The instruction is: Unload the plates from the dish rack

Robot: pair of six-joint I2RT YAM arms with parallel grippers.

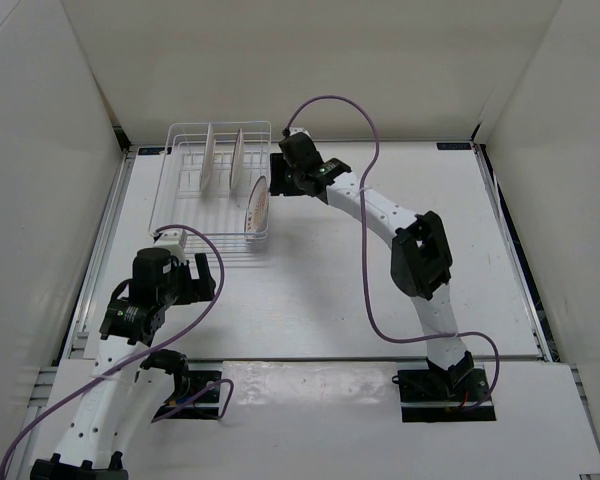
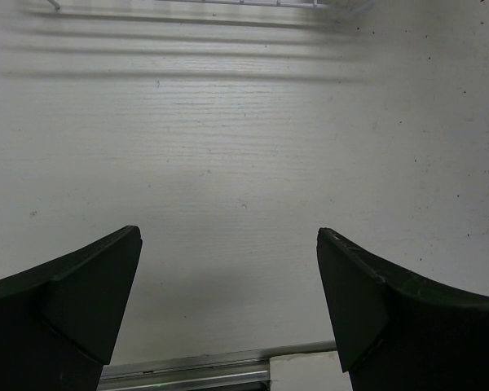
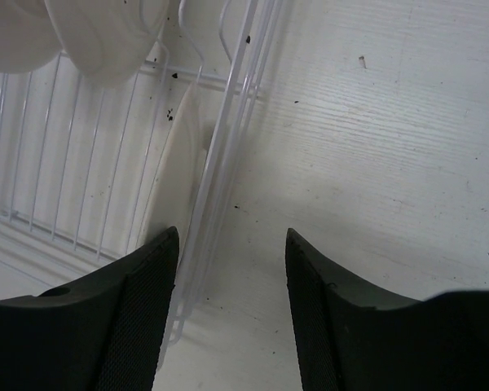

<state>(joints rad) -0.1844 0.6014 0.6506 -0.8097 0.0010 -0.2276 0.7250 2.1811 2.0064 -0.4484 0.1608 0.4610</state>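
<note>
Top external: 3 plates [image 1: 258, 205] in dish rack [image 1: 220, 124]. Wrist views: right claw [image 3: 232, 236] spread by rack; left claw [image 2: 228, 232] spread, empty.

Top view: fixed high up behind the arm bases [image 1: 445, 385], looking down and forward, far enough back to fit the whole table [image 1: 310, 300] with the dish rack [image 1: 180, 190] at far left. Left wrist: low and close over bare table, facing ahead between its own two fingers [image 2: 81, 301], only the rack's near rim [image 2: 244, 3] clipping the top edge. Right wrist: very close, aimed down past its fingers [image 3: 138, 309] at the rack's right-hand wires [image 3: 228, 138] and a plate [image 3: 175, 179]. Shared with the top view: that same rack side and leaning plate [image 1: 257, 205]
</note>
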